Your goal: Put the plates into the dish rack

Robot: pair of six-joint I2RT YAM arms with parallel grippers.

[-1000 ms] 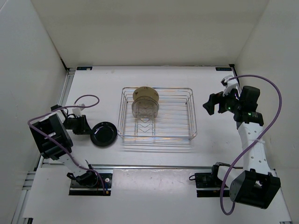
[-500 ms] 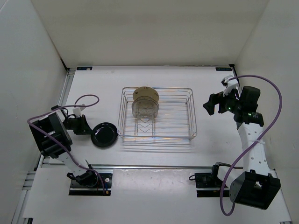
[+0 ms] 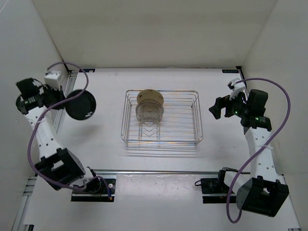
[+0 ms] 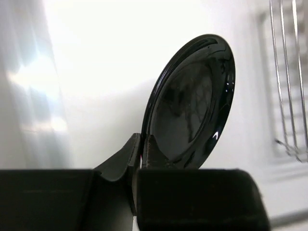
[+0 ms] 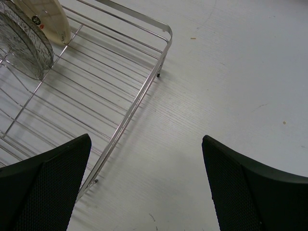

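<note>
The dish rack (image 3: 192,118) stands in the middle of the table. A tan plate (image 3: 150,97) stands upright in its left half, with translucent grey plates (image 3: 149,113) just in front of it. My left gripper (image 3: 61,103) is shut on the rim of the glossy black plate (image 3: 81,105) and holds it in the air, left of the rack. In the left wrist view the plate (image 4: 192,101) stands on edge between the fingers (image 4: 120,159). My right gripper (image 3: 219,107) is open and empty, right of the rack, with its fingers (image 5: 62,168) wide apart.
White walls close in on the left, back and right. The rack's right rim (image 5: 139,96), the tan plate (image 5: 45,17) and a grey plate (image 5: 26,43) show in the right wrist view. The rack's edge (image 4: 288,72) shows at the right of the left wrist view.
My left arm has lifted the black plate off the table beside the rack's left front and swung it up and back to the left. The right arm has not moved.
</note>
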